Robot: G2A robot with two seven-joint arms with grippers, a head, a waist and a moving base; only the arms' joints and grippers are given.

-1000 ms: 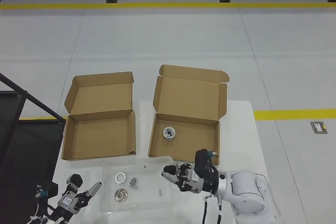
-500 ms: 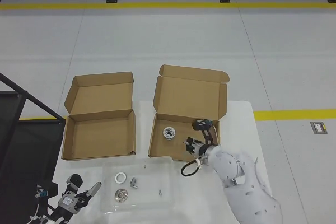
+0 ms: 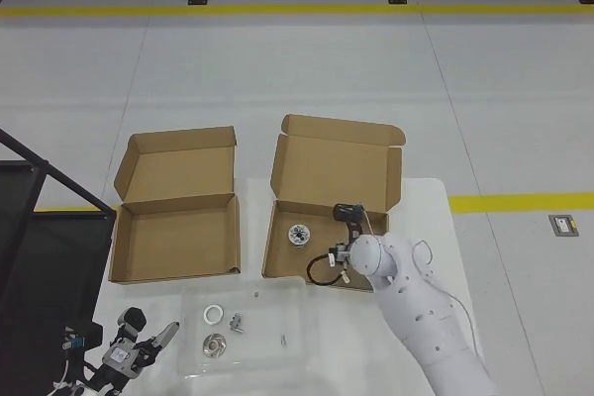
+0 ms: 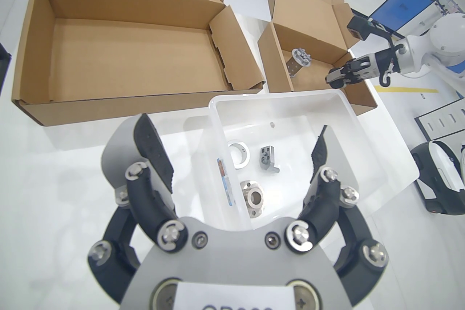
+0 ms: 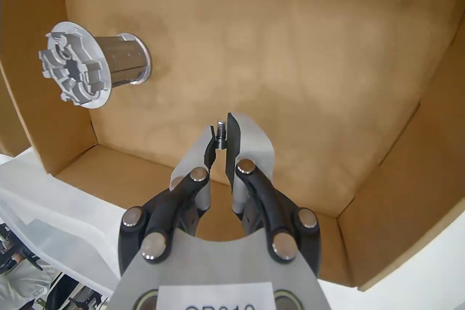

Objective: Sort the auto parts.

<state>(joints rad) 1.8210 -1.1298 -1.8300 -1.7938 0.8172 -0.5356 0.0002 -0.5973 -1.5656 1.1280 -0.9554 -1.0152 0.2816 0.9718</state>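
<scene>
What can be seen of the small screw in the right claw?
The screw is small, silvery metal, with a threaded shank and a wider head. The right claw is shut on its head. The shank points outward from the claw, over the floor of the cardboard box, apart from the flanged hub.

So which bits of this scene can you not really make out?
- Head of the small threaded metal bolt: covered by the fingers of the right gripper, right wrist view.
- What the tiny grey speck in the translucent plastic tray is: too small, left wrist and top views.
- Nearest floor strip of the empty brown cardboard box: behind its own front wall, left wrist view.
</scene>
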